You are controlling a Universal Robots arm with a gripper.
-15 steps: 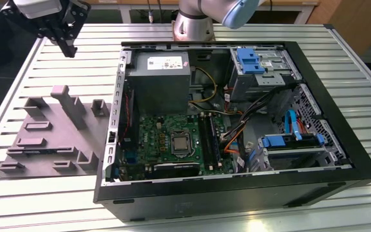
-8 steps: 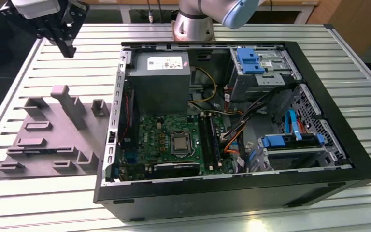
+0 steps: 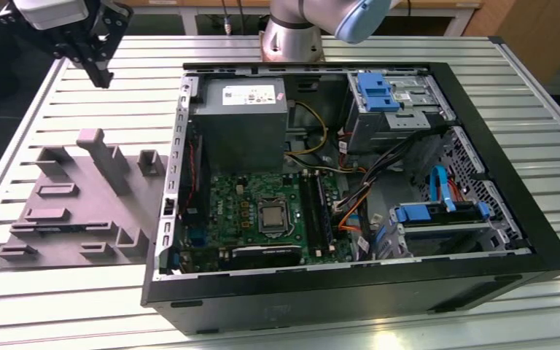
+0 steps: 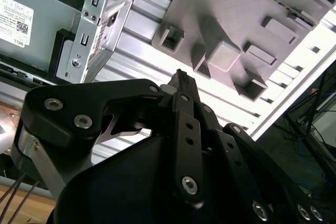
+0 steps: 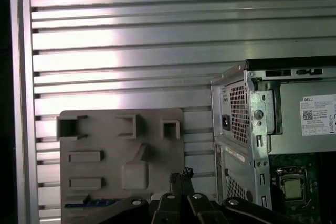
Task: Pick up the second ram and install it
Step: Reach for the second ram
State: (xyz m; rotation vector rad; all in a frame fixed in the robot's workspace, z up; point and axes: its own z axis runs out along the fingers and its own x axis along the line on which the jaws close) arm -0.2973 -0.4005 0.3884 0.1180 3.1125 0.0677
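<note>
Hovering at eleven o'clock in the exterior view, the empty gripper (image 3: 101, 76), pressed closed, could jab rather than straddle the second ram (image 3: 52, 225) lying on the grey fixture (image 3: 91, 216) at eight o'clock.

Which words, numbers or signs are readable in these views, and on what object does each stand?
White label on the power supply: fine print and a square code, too small to read.
The name DELL on that label is legible.
</note>
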